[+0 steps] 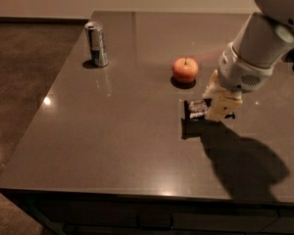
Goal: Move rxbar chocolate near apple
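Right of centre on the counter (112, 131), the gripper (214, 109) is clamped on the rxbar chocolate (197, 107), pinching its right end btwn the pale fingers (224, 105). The bar sticks out to the left, roughly level, w/ white lettering showing on the black wrapper. A dark shadow sits on the counter just below it (so it looks raised a little off the surface). The apple (185, 69) stands near, just up and left of the bar, not touching it, stem up. A silver-blue drink can (96, 44) stands upright well apart, toward the far left corner. The arm's white body comes in from the upper right.
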Action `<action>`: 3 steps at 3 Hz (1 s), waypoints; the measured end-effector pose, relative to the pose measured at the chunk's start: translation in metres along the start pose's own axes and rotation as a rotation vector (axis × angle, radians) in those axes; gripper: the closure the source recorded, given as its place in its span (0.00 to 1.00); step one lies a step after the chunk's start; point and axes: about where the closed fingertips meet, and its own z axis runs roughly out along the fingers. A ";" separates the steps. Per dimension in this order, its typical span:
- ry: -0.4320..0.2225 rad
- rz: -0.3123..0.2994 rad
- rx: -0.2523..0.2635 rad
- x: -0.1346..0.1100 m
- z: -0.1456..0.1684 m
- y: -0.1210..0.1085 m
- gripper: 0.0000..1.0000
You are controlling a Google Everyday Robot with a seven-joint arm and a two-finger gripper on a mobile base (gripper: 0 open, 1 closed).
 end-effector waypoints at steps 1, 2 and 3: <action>-0.002 0.073 0.034 0.015 -0.005 -0.031 1.00; -0.011 0.128 0.044 0.025 0.003 -0.054 1.00; -0.019 0.150 0.041 0.027 0.012 -0.064 1.00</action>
